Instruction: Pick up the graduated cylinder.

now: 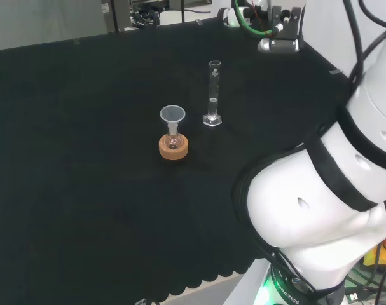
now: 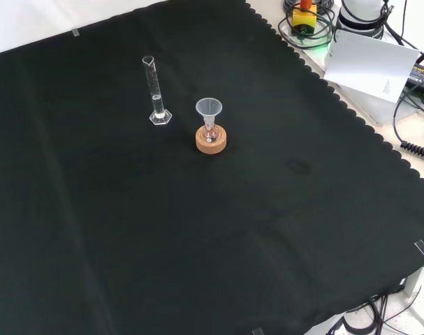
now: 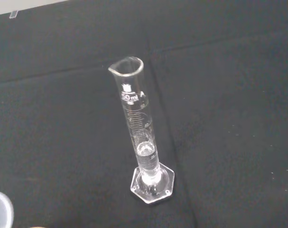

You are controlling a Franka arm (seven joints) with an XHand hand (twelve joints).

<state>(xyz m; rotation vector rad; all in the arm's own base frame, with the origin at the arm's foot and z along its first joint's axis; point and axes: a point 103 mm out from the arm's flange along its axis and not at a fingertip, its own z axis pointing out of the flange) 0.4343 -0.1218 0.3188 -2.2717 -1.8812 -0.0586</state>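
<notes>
A clear glass graduated cylinder (image 1: 213, 95) stands upright on its hexagonal foot on the black cloth, a little liquid in its lower part. The front view has the cylinder (image 2: 155, 91) left of centre, and the wrist view brings the cylinder (image 3: 140, 133) up close, with nothing touching it. Beside it, a small flask with a clear funnel (image 1: 172, 116) in its neck rests on a cork ring (image 1: 173, 147).
The arm's own white links (image 1: 332, 190) fill the right of the head view. In the front view the funnel and flask on the cork ring (image 2: 211, 139) stand to the cylinder's right. Cables, a white sheet (image 2: 369, 59) and a yellow device (image 2: 304, 15) lie beyond the cloth's scalloped edge.
</notes>
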